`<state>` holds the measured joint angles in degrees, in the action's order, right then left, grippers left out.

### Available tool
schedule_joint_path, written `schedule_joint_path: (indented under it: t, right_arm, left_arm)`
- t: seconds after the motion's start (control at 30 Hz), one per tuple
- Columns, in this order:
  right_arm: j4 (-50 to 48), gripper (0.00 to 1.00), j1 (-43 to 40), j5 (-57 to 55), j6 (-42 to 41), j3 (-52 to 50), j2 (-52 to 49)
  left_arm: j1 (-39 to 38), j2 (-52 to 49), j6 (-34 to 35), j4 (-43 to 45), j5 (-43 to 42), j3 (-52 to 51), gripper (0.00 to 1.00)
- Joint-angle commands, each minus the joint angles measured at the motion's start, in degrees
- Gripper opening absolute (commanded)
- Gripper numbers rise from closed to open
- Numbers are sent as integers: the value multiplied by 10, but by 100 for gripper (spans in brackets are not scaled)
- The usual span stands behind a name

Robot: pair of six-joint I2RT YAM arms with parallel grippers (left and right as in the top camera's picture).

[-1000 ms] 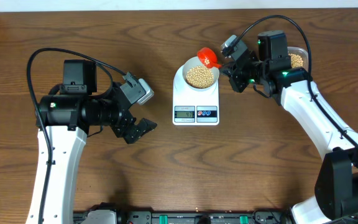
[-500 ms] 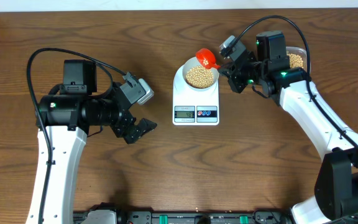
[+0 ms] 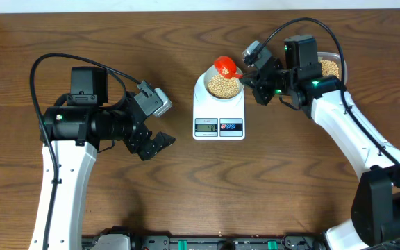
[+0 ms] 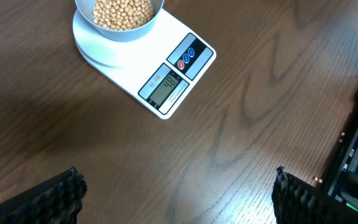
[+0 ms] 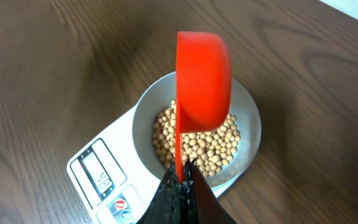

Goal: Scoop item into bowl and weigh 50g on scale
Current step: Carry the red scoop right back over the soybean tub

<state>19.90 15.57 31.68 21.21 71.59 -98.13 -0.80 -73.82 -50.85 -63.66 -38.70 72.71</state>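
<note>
Beans [image 5: 197,144] in bowl [image 5: 248,118], below right tool's [image 5: 180,182] scoop [image 5: 204,81]

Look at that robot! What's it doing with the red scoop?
It's measuring out beans. The right gripper is shut on the handle of a red scoop and holds it tipped on its side just above the bowl. The bowl sits on the white scale and already has lots of tan beans in it. The left gripper is open and empty, off to the side over the table.
</note>
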Motion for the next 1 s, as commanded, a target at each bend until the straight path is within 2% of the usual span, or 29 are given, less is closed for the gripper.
schedule_joint_path:
  t: [0.0, 0.2, 0.47, 0.77, 0.97]
  right_arm:
    - [4, 1, 4, -1, 7, -2, 20]
    - [31, 1, 4, -60, 7, -2, 20]
    - [33, 1, 4, -63, 8, -2, 20]
    - [28, 1, 16, -76, 91, -2, 20]
    - [19, 1, 18, -82, 107, -2, 20]
  left_arm:
    - [2, 1, 1, -2, -7, 9, 98]
    - [2, 1, 1, -2, -7, 9, 98]
    - [2, 1, 1, -2, -7, 9, 98]
    - [2, 1, 1, -2, -7, 9, 98]
    - [2, 1, 1, -2, -7, 9, 98]
